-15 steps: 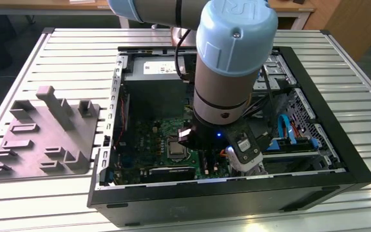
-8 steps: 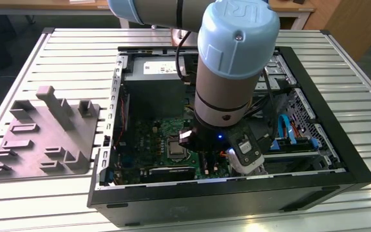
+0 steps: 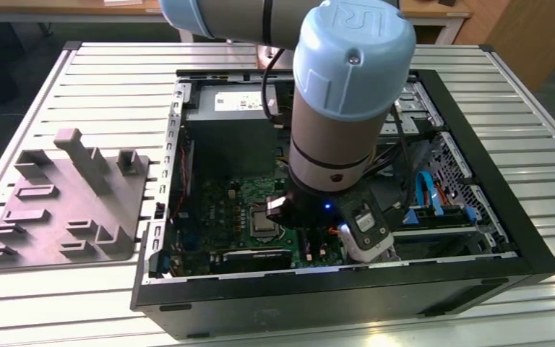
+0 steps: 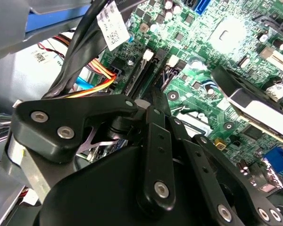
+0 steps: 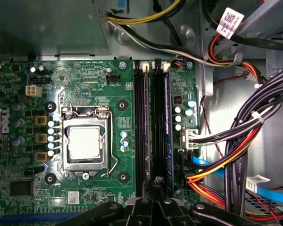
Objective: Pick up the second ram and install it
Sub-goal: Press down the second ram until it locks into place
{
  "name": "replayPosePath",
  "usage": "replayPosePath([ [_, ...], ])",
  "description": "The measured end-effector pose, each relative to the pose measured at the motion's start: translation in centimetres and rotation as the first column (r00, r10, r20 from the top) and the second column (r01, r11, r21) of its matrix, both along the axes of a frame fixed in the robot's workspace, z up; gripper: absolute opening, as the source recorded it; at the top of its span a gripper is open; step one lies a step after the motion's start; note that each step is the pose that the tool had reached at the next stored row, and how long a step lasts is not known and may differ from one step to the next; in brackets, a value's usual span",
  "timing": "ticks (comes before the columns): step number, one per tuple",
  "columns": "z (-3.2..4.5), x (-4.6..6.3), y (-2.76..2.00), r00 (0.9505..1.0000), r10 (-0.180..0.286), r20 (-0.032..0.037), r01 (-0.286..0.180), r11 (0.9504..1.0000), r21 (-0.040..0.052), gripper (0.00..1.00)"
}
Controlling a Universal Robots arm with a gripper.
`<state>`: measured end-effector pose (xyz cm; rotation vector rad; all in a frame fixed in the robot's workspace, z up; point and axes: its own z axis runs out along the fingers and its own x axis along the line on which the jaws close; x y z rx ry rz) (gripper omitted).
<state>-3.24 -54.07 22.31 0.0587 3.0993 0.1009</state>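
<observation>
The open computer case lies near the front edge of the bench, and the arm reaches down into it from above. In the first wrist view the gripper is low over the motherboard, and its tip meets the near end of the long black memory slots, just beside the processor socket. The jaws are fully shut, but I cannot tell if they clamp anything.

A thin dark blue-green strip runs edge-on along the slot row on the cable side. I judge this is the second ram, already standing in its slot and in line with the gripper tip. I cannot tell if it is pressed fully home. The white latches at the far end of the slots are too small to judge.

So the picking seems done and the work is in the seating stage.

Farther along, bundled power cables pass close beside the slots. Toward the bench's edge at the exterior view's left, close beside the case, sits the grey slotted holder block.
</observation>
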Motion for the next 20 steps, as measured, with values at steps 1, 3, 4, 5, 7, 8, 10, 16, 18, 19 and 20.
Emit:
replayPosePath([
  [1, -0.01, 0.0, 0.0, 1.0, 0.0, 0.0, 0.0, 1.0, -0.0002, 0.1],
  [3, -0.01, 0.0, 0.0, 1.0, 0.0, 0.0, 0.0, 1.0, -0.0003, 0.1],
  [4, -0.02, 0.0, 0.0, 1.0, 0.0, 0.0, 0.0, 1.0, -0.0002, 0.1],
  [5, -0.04, 0.0, 0.0, 1.0, 0.0, 0.0001, 0.0, 1.0, -0.0002, 0.1],
  [7, -0.24, -0.03, -0.01, 1.0, 0.0, 0.0, 0.0, 1.0, -0.0009, 0.1],
  [8, -0.33, -0.04, -0.01, 1.0, 0.0, -0.0002, 0.0, 1.0, -0.0014, 0.1],
  [10, -0.36, -0.04, -0.01, 1.0, 0.0, -0.0001, 0.0, 1.0, -0.0011, 0.1],
  [16, -0.64, -0.04, -0.01, 1.0, 0.0, -0.0002, 0.0, 1.0, -0.0013, 0.1],
  [18, -0.66, -0.04, -0.01, 1.0, 0.0, -0.0001, 0.0, 1.0, -0.001, 0.1],
  [19, -0.68, -0.04, 0.0, 1.0, 0.0, 0.0001, 0.0, 1.0, -0.0006, 0.1],
  [20, -0.68, -0.04, 0.0, 1.0, 0.0, 0.0001, 0.0, 1.0, -0.0005, 0.1],
])
